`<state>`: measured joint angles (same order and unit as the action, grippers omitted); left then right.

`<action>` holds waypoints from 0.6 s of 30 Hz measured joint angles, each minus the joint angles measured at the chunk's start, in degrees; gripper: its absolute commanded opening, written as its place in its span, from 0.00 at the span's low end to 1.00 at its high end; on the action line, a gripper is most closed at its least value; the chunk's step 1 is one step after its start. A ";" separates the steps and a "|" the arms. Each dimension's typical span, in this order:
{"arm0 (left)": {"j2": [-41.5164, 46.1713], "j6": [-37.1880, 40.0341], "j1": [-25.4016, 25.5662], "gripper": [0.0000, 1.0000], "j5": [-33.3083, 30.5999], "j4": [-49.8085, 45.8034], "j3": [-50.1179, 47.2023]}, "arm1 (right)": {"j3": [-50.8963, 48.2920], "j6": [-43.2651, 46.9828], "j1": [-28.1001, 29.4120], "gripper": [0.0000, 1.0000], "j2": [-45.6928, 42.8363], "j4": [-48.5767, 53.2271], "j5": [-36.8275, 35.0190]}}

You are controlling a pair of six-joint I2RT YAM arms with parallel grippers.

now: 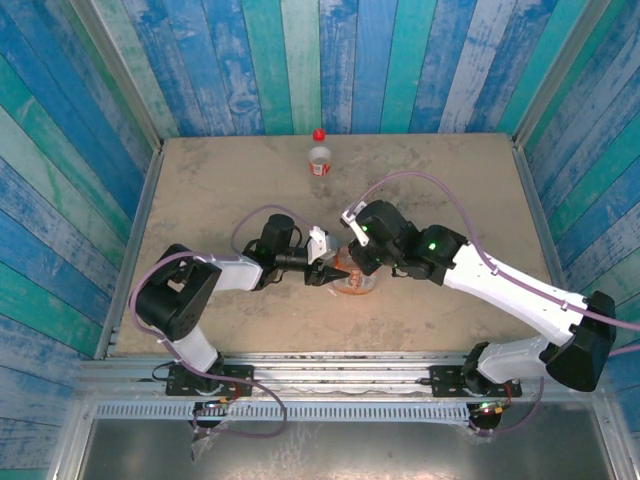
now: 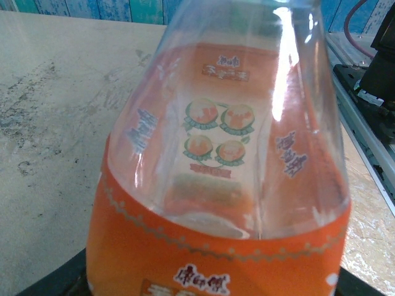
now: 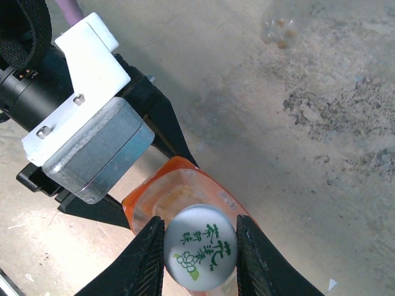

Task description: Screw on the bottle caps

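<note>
- Overhead, both arms meet at mid-worktop [image 1: 200, 200]. The left claw [image 1: 322, 272] comes in from the side and the right claw [image 1: 352, 262] from above, with the orange-label bottle [image 1: 358, 285] between them. Well apart, near the far edge, stands the small bottle [image 1: 319, 160] with the red cap [image 1: 318, 133] on its neck. How tight that cap is cannot be told.
- From the left wrist, the orange-label bottle stands right up against the lens, clear shoulder above and orange band below. Dark fingers [image 2: 52, 280] show at the lower corners on either side of the band, so the left claw is narrowed on the bottle's body and holding it.
- From the right wrist, the white cap [image 3: 200, 248] sits on the bottle's mouth. The right claw's fingers press against both its sides in a narrow grip on the cap. The left claw's black fingers reach round the orange body just below.
- Risk, as I judge it: the thin, slick wall could slip or buckle in the left claw once twisting begins, so bottle and cap turn together and nothing tightens.
- A cap seated slightly tilted would cross-thread and jam half-on.
- The smooth fingers could skid round the cap's rim, or a downward push could tip the bottle out of the side grip.
</note>
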<state>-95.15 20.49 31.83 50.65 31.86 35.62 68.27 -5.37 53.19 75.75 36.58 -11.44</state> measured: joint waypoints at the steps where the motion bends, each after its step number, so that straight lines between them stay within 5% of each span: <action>1: 0.00 -0.04 -0.02 0.59 0.00 0.02 0.00 | -0.04 0.52 0.02 0.28 0.00 -0.15 -0.09; 18: 0.00 -0.15 -0.11 0.60 -0.22 0.15 -0.07 | -0.35 2.58 0.39 0.40 1.20 1.36 -0.61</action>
<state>-95.15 20.34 31.73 50.43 32.01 35.55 67.92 -2.79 53.58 76.95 37.93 -12.05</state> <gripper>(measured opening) 0.596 0.397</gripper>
